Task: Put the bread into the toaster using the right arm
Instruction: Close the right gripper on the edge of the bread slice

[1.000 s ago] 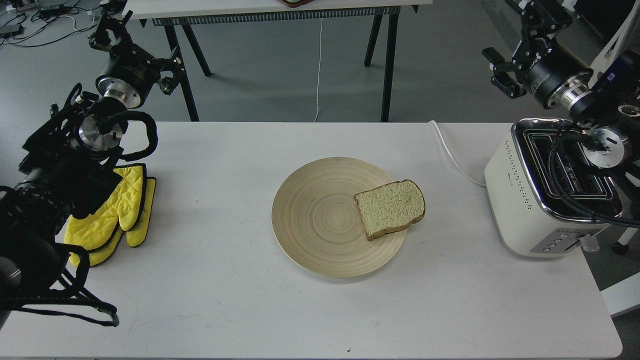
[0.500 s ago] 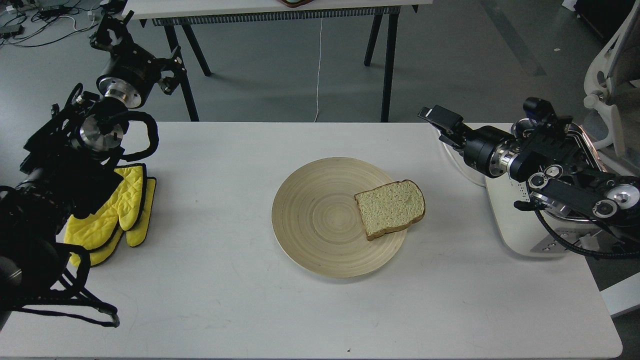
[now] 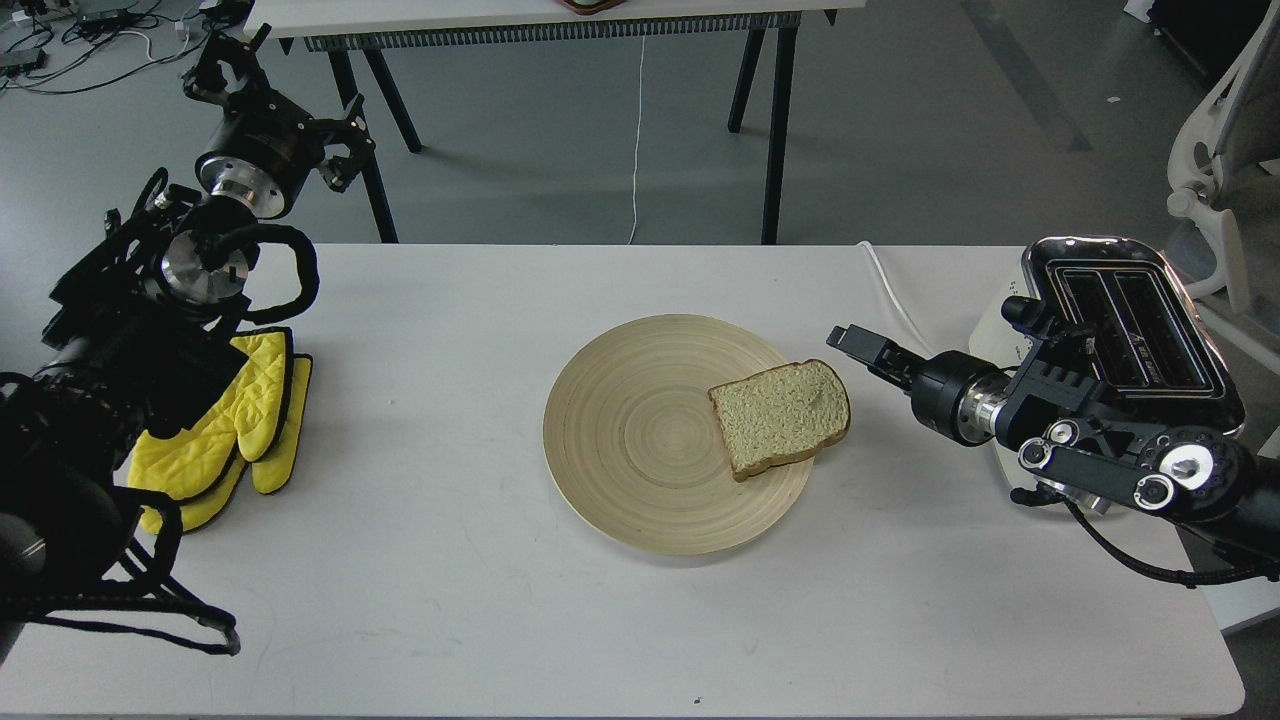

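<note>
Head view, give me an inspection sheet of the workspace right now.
Surface: white table, a few faint marks.
Job's things: bread flat on the right of the wooden plate; toaster at the right edge, slots empty.
Clutter: yellow mitts at left.
Hands: right hand low beside the bread, apart from it, state unclear; left hand raised, far left.
Cables: white cord left of the toaster.
Surroundings: second table, grey floor.

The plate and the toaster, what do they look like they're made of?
The plate looks like bamboo or pale wood, matte, judging by its fine concentric rings. The toaster seems cream plastic or painted metal on the body, with a mirror-shiny chrome top.
</note>
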